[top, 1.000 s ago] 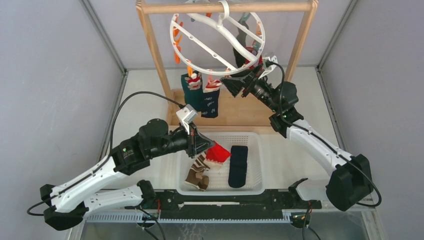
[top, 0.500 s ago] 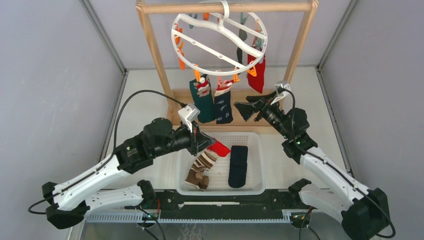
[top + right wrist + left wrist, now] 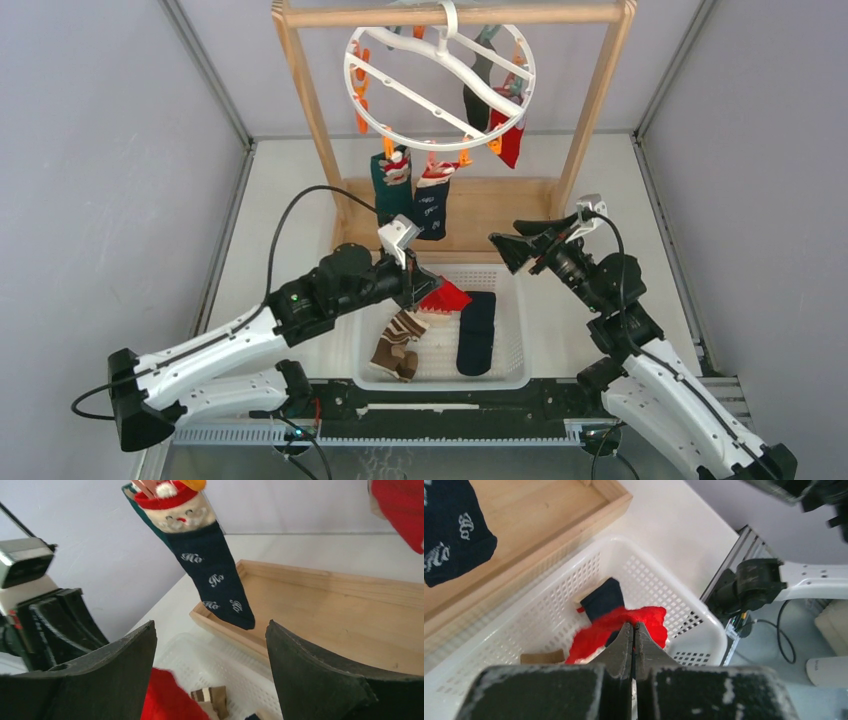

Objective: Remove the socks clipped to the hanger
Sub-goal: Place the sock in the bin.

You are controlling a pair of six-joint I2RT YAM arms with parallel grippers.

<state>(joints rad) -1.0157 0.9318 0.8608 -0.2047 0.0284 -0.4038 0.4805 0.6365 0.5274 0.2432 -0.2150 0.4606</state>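
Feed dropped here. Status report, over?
Left pincer shut on red sock over basket. Right pincer open, empty. Several socks clipped on hanger. Nothing blocking.

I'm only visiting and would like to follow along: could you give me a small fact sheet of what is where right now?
Hanger: white ring hooked on wooden rack
Clipped on: green Santa sock, navy sock, hanging red sock, black sock
Basket: holds striped sock and dark sock
Left gripper: shut on held red sock, over the basket
Right gripper: open, empty, facing the navy sock
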